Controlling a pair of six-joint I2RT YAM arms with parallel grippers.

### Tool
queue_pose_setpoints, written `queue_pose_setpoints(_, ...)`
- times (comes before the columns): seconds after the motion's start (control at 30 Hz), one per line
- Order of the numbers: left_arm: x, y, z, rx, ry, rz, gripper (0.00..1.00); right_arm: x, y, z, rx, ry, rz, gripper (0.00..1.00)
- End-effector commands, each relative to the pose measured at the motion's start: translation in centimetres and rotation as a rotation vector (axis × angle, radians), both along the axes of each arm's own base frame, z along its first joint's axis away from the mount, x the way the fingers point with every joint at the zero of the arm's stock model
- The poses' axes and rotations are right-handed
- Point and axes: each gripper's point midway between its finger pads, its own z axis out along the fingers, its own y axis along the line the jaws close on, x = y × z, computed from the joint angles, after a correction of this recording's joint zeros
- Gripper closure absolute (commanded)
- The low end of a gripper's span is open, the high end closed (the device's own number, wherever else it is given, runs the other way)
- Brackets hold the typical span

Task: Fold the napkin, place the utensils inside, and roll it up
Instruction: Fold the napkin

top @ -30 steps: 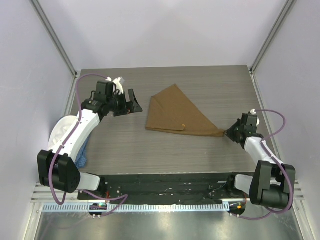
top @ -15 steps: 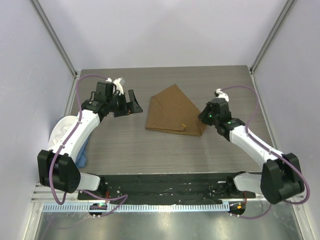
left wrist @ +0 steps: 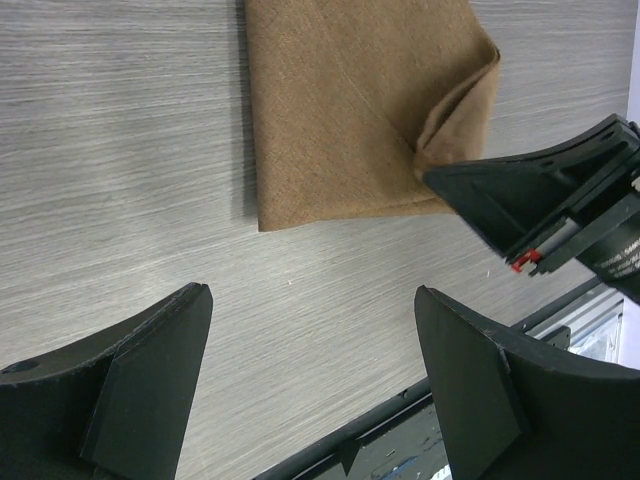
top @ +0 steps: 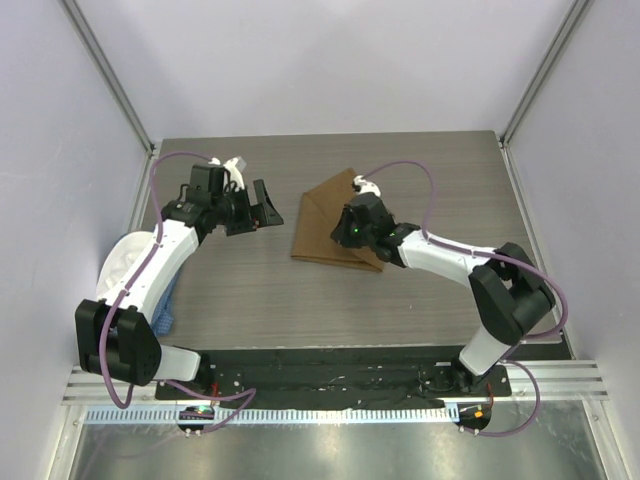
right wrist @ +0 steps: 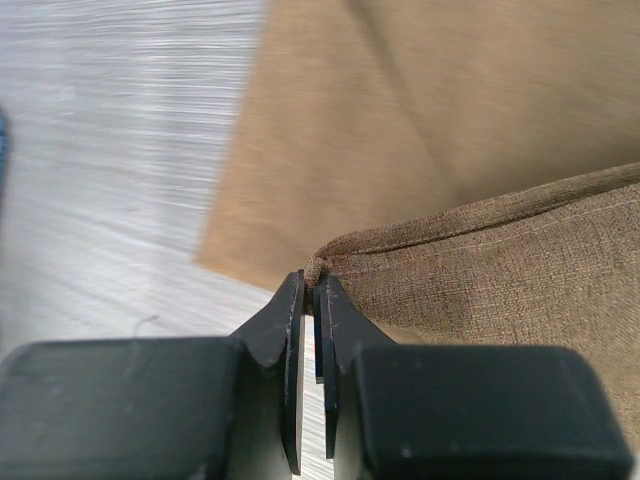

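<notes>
Plainly, the right claw (top: 350, 232) is the one at work. Its jaws are pinched narrow on a corner of the tan napkin (top: 320, 210), and the wrist view shows that corner nipped right at the tips, with a doubled layer of cloth trailing off to the right.

The napkin lies on the grey surface (top: 230, 290) a little right of the middle. Its pointed end is toward the far side and its broad edge is toward the arms, so the long axis runs roughly near to far. The held corner hangs over the near right part of the cloth. The rest of the napkin spreads to the left of the claw and beyond it, and the cloth's straight left edge and bare surface come after that.

Judging from this, the fold turns on that leftward direction. The corner probably has to be laid down toward the left edge, across the long axis, so that the layers square up.

The left claw (top: 262, 205) hovers with its jaws spread wide and holds nothing. It is well apart from the napkin on the left side and points toward it. The right arm is therefore the nearer one, being already in contact.

No spoon shows in any view, and whether it lies under the cloth or the claw cannot be told
</notes>
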Motion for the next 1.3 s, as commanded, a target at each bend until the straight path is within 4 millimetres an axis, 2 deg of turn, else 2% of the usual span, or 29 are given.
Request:
queue_pose_setpoints(0.0, 0.4, -0.1, 1.9, -0.033, -0.066, -0.007, 0.13, 1.4, 4.7, 4.1, 0.119, -0.099, 0.052, 0.99)
queue_pose_setpoints(0.2, 0.5, 0.0, 1.7, -0.037, -0.060, -0.001, 0.13, 0.6, 7.9, 3.0, 0.127, -0.077, 0.125, 0.99)
queue_pose_setpoints(0.27, 0.4, 0.1, 1.8, -0.037, -0.061, -0.001, 0.13, 0.6, 8.4, 2.3, 0.118, -0.066, 0.134, 0.99)
queue_pose_setpoints(0.43, 0.5, 0.2, 1.8, -0.040, -0.062, 0.004, 0.13, 0.3, 10.0, 2.1, 0.126, -0.065, 0.167, 0.99)
queue_pose_setpoints(0.73, 0.5, 0.3, 1.7, -0.042, -0.059, 0.006, 0.13, 0.0, 10.8, 1.2, 0.110, -0.053, 0.182, 0.99)
queue_pose_setpoints(0.9, 0.5, 0.3, 1.6, -0.045, -0.054, 0.008, 0.13, -0.8, 11.7, 0.7, 0.120, -0.027, 0.228, 0.99)
queue_pose_setpoints(1.07, 0.6, 0.3, 1.6, -0.047, -0.056, 0.007, 0.13, -1.0, 12.5, 0.8, 0.127, -0.027, 0.249, 0.99)
queue_pose_setpoints(1.27, 0.6, 0.3, 1.5, -0.047, -0.049, 0.008, 0.13, -1.0, 12.7, 0.0, 0.113, -0.014, 0.258, 0.99)
